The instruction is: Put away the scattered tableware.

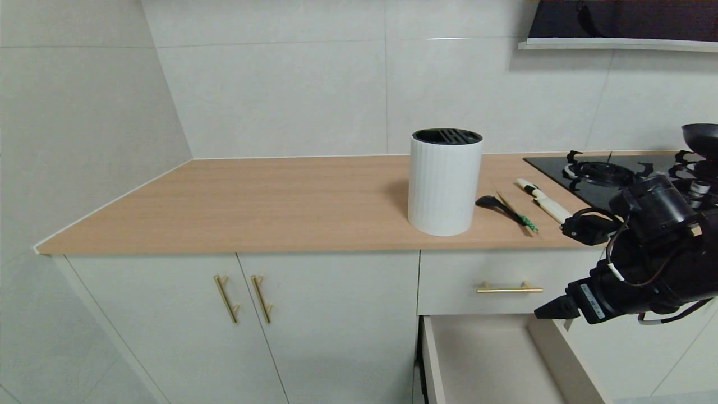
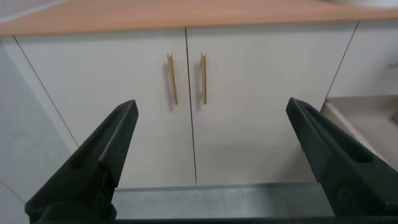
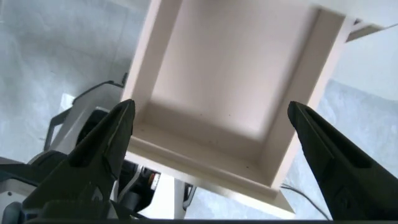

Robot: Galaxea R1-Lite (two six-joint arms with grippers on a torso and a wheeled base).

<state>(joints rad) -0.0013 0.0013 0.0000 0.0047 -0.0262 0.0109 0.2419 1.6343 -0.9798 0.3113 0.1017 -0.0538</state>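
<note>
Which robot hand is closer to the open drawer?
Right. The right gripper hangs over the open drawer; the left gripper faces the cabinet doors, off to the side.

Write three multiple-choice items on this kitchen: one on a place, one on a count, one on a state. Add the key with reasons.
1. Where does the black spoon lie?
A. on the floor
B. on the hob
C. on the counter beside the white holder

2. How many gold handles do the two cabinet doors carry?
A. one
B. two
C. four

3. The lower drawer is:
A. pulled open
B. shut
C. taken out

Key:
1 C, it lies on the wood next to the holder.
2 B, one handle per door.
3 A, its inside shows below the open right claw.
</note>
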